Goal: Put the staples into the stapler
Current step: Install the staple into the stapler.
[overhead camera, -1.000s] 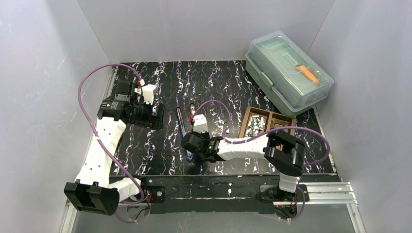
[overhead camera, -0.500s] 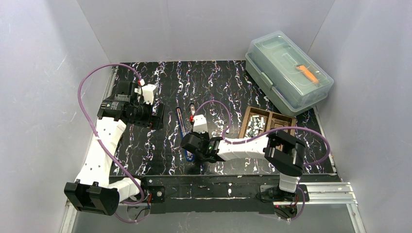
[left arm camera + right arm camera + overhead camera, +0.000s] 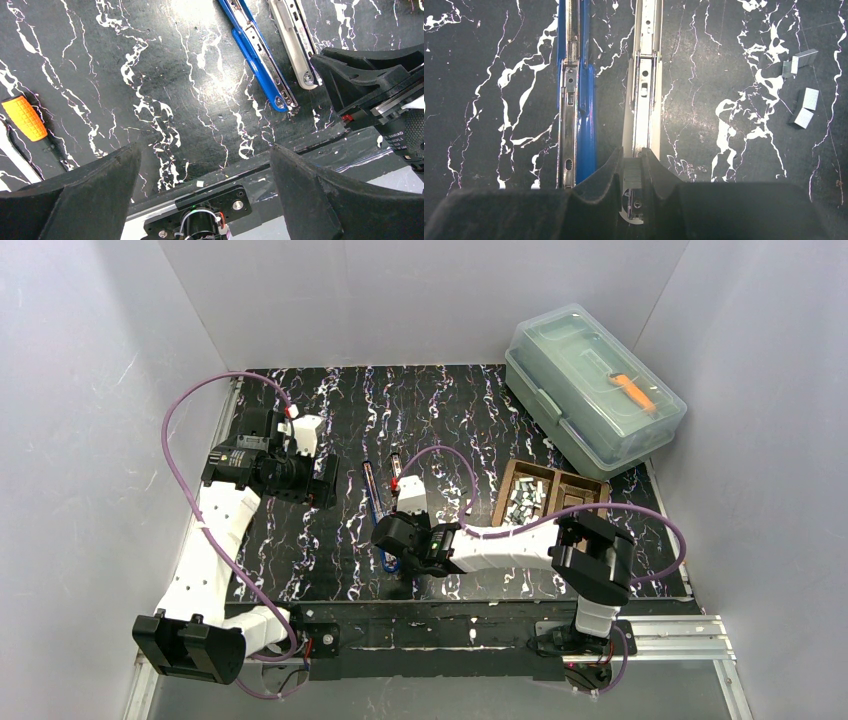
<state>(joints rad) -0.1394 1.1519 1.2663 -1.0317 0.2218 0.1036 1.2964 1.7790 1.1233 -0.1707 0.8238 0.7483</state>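
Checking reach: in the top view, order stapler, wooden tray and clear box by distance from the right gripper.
From the right gripper:
1. stapler, at its fingertips
2. wooden tray, to its right
3. clear box, far right corner

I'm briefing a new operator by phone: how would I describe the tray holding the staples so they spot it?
Find the big clear lidded box at the table's far right corner. Just in front of it, toward the near edge, lies a small brown tray with compartments, one heaped with silvery staples. It is the only open, brown container on the table.
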